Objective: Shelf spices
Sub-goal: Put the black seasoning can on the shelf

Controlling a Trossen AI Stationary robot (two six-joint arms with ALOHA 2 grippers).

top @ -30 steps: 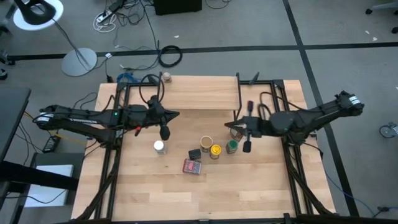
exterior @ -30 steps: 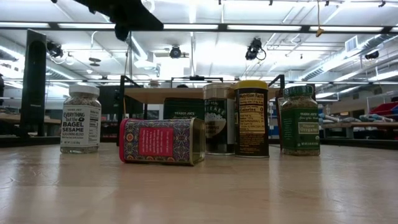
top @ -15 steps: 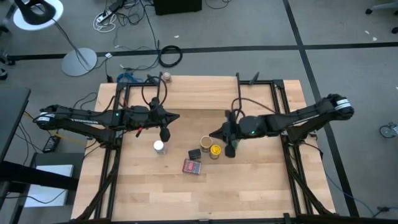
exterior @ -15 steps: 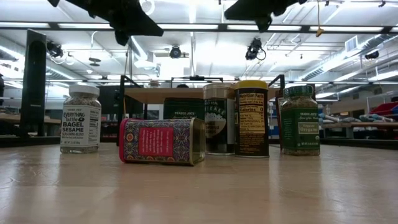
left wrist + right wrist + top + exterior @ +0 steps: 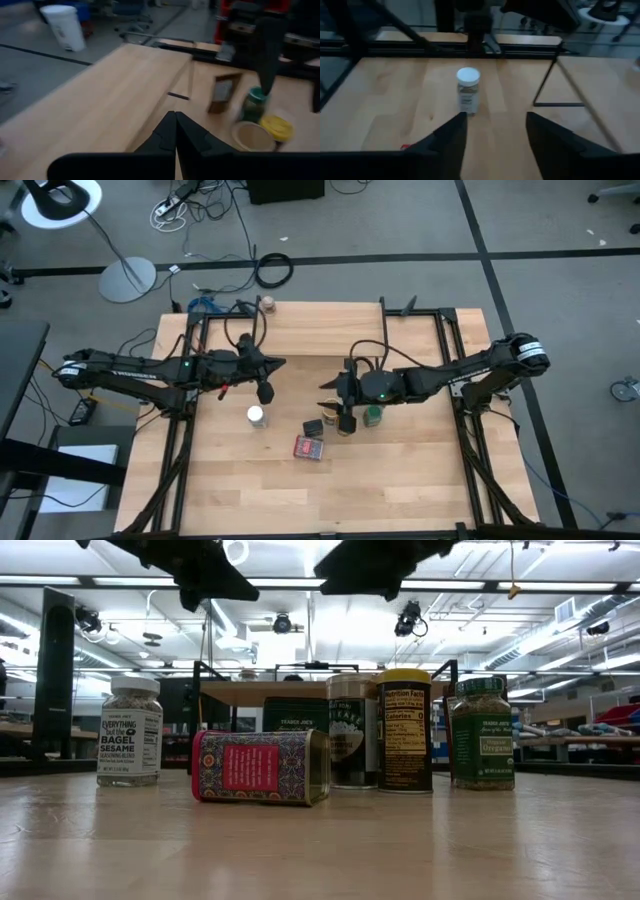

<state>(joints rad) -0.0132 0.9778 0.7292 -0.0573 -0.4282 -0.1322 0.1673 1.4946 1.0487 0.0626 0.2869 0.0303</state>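
Observation:
The spices stand in a cluster at mid-table: a green jar (image 5: 373,416), a dark tin (image 5: 313,427), a red tin (image 5: 262,767) lying on its side, a brown canister (image 5: 350,730) and a yellow-lidded jar (image 5: 404,730). A white-lidded jar (image 5: 256,416) stands apart to their left. A small tan-capped jar (image 5: 267,304) sits on the shelf (image 5: 320,330) at the far edge. My right gripper (image 5: 335,405) hangs open above the canister and yellow-lidded jar, pointing toward the white-lidded jar (image 5: 468,95). My left gripper (image 5: 266,392) hovers shut above the white-lidded jar.
The shelf's black metal legs (image 5: 547,82) stand on the table behind the cluster. Black frame rails (image 5: 185,430) run along the table's left and right sides. Bare wood lies between the red tin and the near edge.
My right gripper has swung toward the table's left edge and come down, from beside the green jar to above the brown canister and yellow-lidded jar. The spices stand as before.

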